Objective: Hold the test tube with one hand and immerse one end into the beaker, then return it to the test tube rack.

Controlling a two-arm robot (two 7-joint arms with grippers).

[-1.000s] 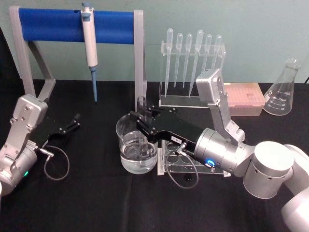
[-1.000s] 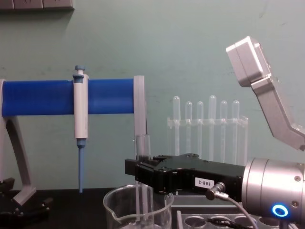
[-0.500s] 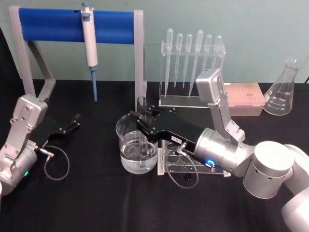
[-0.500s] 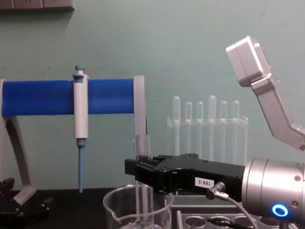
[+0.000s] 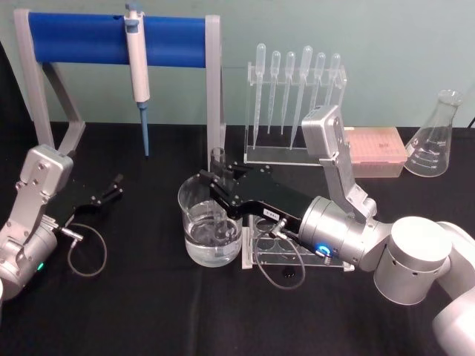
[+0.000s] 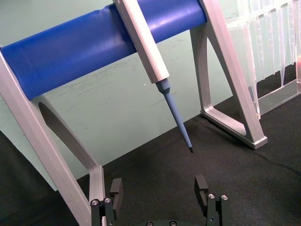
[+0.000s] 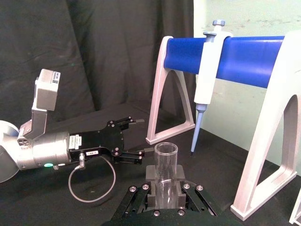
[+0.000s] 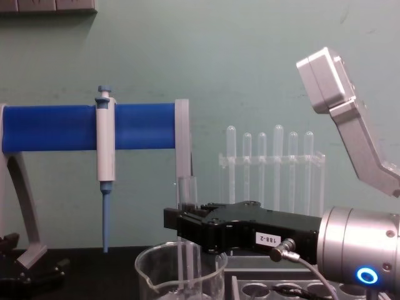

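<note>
I see R gripper black w/ white label, blue ring light on silver wrist. Clear: test tube, beaker. Behind beaker: blue bar, teal wall. Black tablecloth.

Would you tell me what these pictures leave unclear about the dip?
Chest view: the bottom edge cuts off the beaker base and test tube tip.
Right wrist view: the right gripper hides the tube below its grip.
Head view: the right arm covers much of the rack.
The left gripper idles aside.
</note>
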